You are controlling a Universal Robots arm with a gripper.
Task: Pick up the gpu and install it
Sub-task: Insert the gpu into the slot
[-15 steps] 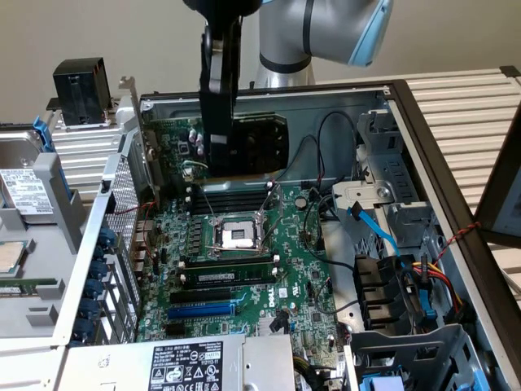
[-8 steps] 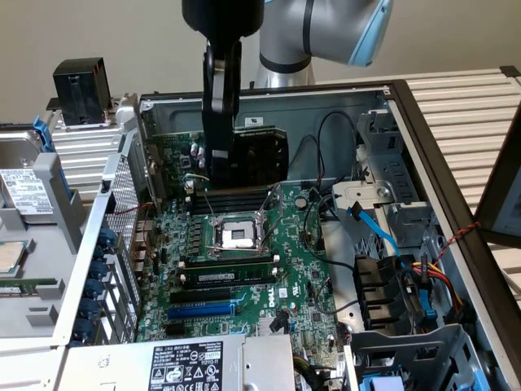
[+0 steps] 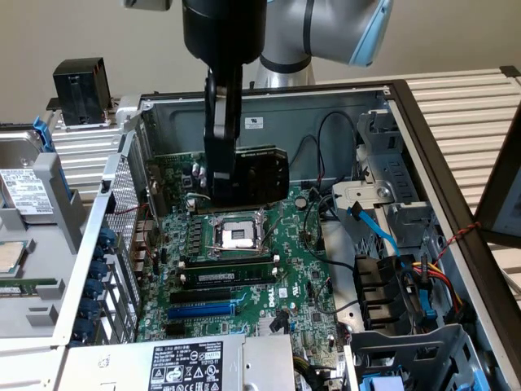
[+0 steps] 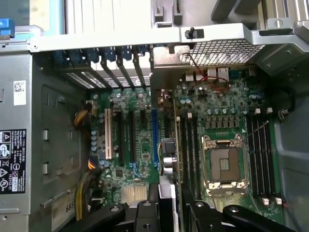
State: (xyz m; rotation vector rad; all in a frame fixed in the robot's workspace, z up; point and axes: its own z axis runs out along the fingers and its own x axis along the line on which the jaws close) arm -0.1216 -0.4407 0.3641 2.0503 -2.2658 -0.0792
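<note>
gripping the gpu (image 3: 262, 175) between the fingers (image 3: 221, 159), closed narrow on the card, black shroud in view just beside them. hanging on edge in mid-air inside the open case (image 3: 342, 110), apparently clear of the motherboard (image 3: 252, 277) below the fingers. roughly over the open cpu socket (image 3: 236, 235), with the ram sticks (image 3: 224, 265) and the blue expansion slot (image 3: 202, 309) lying past the fingers toward the power supply (image 3: 187, 366). not seated in any slot as yet.

in the wrist view, seen edge-on, running away from the fingers (image 4: 145, 215), silver end bracket leading toward the perforated rear wall (image 4: 227, 48) of the case. no telling the slot underneath.

likely trouble from here:
- a slip out of so small a hold, dropping the card onto the bare socket contacts right under the fingers.
- a tilt of the card within the grip, bringing the edge connector to the slot skewed, then jamming or scraping the board.
- the end bracket catching on the rear slot dividers (image 4: 120, 72), if lowered too close to that wall.
- snagging the thin red-and-black wire (image 4: 212, 82) just beside the bracket, or the loose black cables (image 3: 326, 147) off to the far side of the fingers.
- pressing down while misaligned, loading slot and board instead of seating the card.
</note>
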